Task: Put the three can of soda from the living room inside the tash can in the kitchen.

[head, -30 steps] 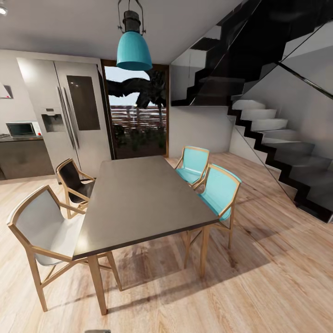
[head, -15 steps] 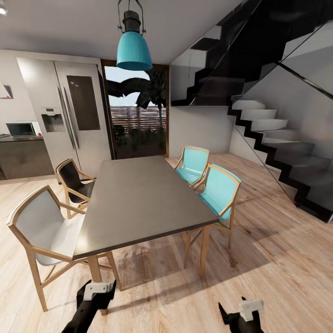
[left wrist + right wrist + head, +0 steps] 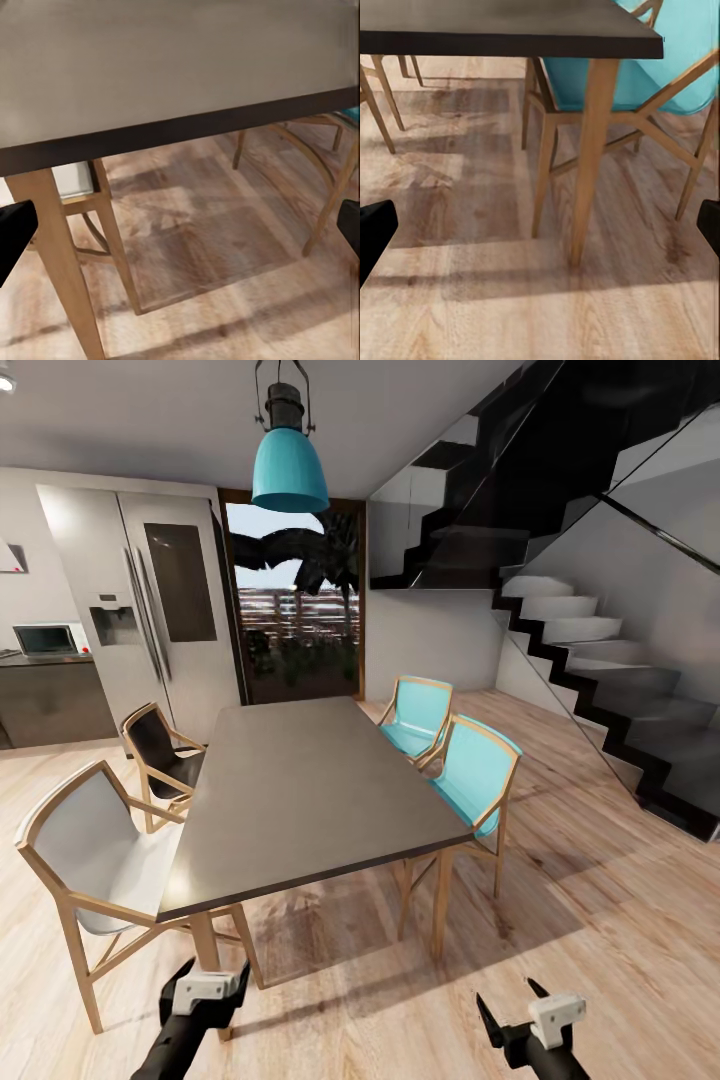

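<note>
The soda cans and the trash can are out of view. My left gripper (image 3: 212, 972) rises at the bottom of the head view, just before the near left leg of a grey dining table (image 3: 300, 790). Its fingers stand wide apart and open, with nothing between them. In the left wrist view the table edge (image 3: 180, 127) and a wooden leg (image 3: 67, 255) lie ahead. My right gripper (image 3: 510, 1000) is low at the right over the wood floor, also open and empty. The right wrist view faces a table leg (image 3: 589, 157) and a turquoise chair (image 3: 675, 45).
Two turquoise chairs (image 3: 470, 770) stand right of the table, and a white chair (image 3: 90, 850) and a dark chair (image 3: 165, 755) stand left. A steel fridge (image 3: 150, 610) and a dark kitchen counter (image 3: 50, 700) are at the far left. Black stairs (image 3: 600, 690) climb at the right. A teal lamp (image 3: 289, 465) hangs overhead.
Both grippers have come up into the bottom of the head view, having been absent a second ago, and have risen a little further since. The room has not shifted.
</note>
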You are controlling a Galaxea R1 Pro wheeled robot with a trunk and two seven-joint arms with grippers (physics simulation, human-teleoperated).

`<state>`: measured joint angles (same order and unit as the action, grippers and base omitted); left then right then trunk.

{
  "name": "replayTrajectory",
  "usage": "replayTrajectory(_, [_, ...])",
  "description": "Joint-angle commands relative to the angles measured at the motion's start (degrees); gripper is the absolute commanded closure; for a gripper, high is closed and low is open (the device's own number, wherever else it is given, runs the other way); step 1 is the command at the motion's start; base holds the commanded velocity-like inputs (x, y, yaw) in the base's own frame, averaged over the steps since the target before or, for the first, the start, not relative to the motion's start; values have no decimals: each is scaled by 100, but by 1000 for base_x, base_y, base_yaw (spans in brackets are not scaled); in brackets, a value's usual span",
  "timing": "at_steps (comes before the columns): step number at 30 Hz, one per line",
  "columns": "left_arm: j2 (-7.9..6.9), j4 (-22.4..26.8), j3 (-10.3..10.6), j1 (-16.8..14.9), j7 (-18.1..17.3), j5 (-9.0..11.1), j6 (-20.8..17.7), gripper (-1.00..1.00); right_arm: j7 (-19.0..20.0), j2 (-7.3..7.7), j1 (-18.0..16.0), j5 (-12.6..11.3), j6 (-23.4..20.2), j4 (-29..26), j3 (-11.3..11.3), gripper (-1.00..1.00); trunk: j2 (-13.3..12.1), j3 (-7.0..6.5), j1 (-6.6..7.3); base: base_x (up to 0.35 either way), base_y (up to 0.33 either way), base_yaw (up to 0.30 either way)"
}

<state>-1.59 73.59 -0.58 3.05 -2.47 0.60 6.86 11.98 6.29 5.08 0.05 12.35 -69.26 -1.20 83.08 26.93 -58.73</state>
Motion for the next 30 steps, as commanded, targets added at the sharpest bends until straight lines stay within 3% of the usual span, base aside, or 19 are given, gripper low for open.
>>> replayTrajectory(1, [-2, 0, -1, 30, -77, -1, 70, -100, 25, 19, 51, -2, 104, -20, -79, -100, 0, 0, 0, 0, 0, 0])
replayTrajectory(6, [-28, -217, -36, 112, -414, -16, 359, -100, 98, 73, 244, -15, 439, -5, -585, -100, 0, 0, 0, 0, 0, 0])
replayTrajectory(11, [-104, -625, -250, 139, -542, -14, 774, -100, 122, 77, 316, -19, 565, 86, -854, -100, 0, 0, 0, 0, 0, 0])
replayTrajectory(19, [-132, -1002, -477, 136, -601, -21, 1060, -100, 121, 59, 345, -27, 614, 210, -991, -100, 0, 0, 0, 0, 0, 0])
replayTrajectory(30, [-134, -1236, -536, 131, -620, -9, 1142, -100, 39, 29, 345, -26, 612, 481, -1006, -100, 0, 0, 0, 0, 0, 146])
